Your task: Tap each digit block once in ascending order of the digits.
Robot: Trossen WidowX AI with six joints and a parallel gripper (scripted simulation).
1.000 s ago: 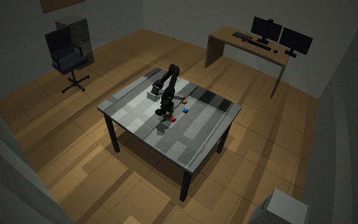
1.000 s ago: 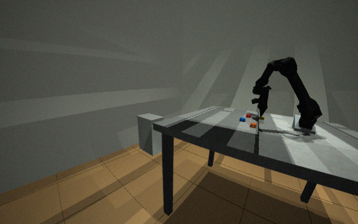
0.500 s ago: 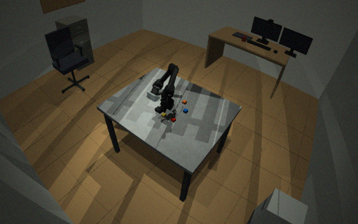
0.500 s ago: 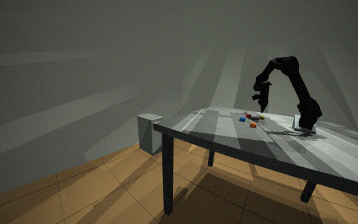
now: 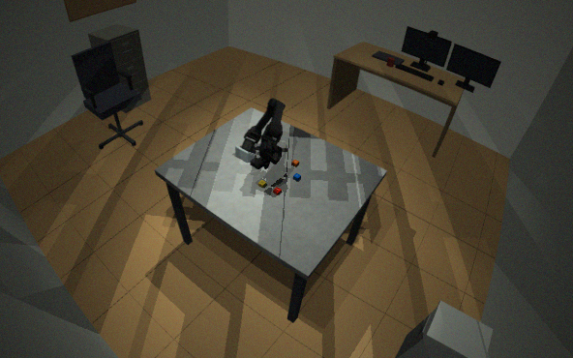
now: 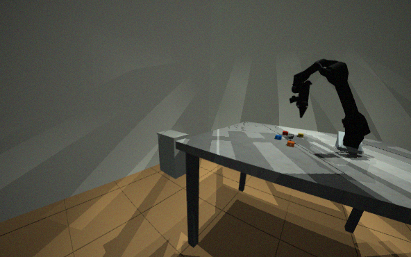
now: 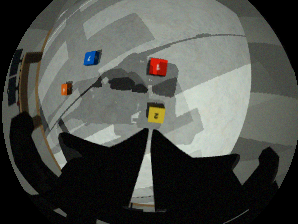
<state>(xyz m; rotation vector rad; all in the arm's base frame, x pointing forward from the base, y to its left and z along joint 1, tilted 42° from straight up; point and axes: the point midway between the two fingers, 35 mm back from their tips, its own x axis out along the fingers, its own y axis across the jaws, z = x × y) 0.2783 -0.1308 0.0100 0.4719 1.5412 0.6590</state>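
Note:
A red block (image 5: 277, 191) (image 6: 285, 133) (image 7: 158, 67) shows a 1. A yellow block (image 5: 262, 183) (image 6: 300, 135) (image 7: 156, 114) shows a 2, upside down in the wrist view. A blue block (image 5: 297, 177) (image 6: 278, 137) (image 7: 91, 58) shows what looks like a 7. An orange block (image 5: 295, 163) (image 6: 291, 143) (image 7: 64, 89) has a digit too small to read. All four lie apart on the table. My gripper (image 6: 301, 117) (image 7: 150, 130) is shut and empty, its tips together well above the table. In the wrist view the yellow block is just beyond the tips.
The grey table (image 5: 310, 242) (image 6: 229, 160) carries the arm's base at its back in the top view. Striped shadows cross the tabletop around the blocks. A desk (image 5: 368, 73) with monitors, an office chair (image 5: 113, 99) and a pale box (image 5: 460, 329) (image 6: 170, 153) stand away from the table.

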